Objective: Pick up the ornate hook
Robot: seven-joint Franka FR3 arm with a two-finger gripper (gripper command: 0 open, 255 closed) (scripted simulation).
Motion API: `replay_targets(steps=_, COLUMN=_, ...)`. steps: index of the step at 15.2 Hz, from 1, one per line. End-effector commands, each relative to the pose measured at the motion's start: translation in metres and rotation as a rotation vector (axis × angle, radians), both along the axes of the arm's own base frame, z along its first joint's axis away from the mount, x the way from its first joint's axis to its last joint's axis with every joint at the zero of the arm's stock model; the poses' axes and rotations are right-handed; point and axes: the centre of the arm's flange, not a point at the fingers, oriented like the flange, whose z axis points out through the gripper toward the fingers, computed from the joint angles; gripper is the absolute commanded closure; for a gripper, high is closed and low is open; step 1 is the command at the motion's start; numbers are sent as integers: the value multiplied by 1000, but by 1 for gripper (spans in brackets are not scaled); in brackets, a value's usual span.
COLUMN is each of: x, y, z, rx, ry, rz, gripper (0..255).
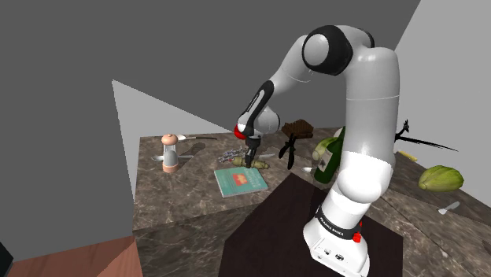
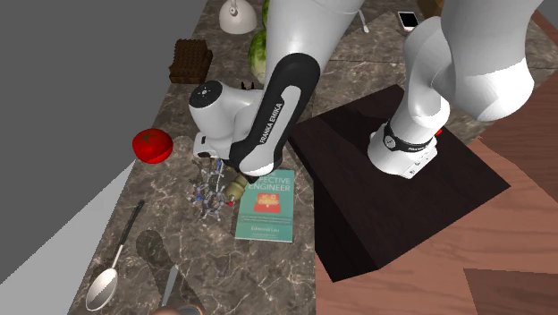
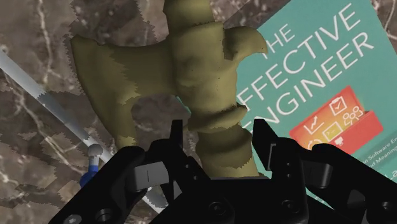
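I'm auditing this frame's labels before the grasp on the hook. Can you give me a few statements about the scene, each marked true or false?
1. The gripper has its fingers apart, with the olive-green ornate hook between them. True.
2. The book next to the hook has a red cover. False: its cover is teal, with the title "The Effective Engineer" and an orange panel.
3. A red tomato sits on the marble counter. True.
4. The spoon lies on top of the book. False: it lies on the bare counter, apart from the book.
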Motion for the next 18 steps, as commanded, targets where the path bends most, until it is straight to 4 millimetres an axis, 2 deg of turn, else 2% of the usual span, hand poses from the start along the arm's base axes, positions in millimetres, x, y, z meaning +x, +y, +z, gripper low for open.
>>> replay_targets(steps=1, x=0, y=0, z=-1, rx=0, ry=1, rz=-1, gripper=255)
replay_targets(steps=7, x=0, y=0, z=0, rx=0, ry=1, rz=-1, gripper=255)
replay_targets(steps=18, x=0, y=0, z=58, rx=0, ry=1, rz=-1, gripper=255)
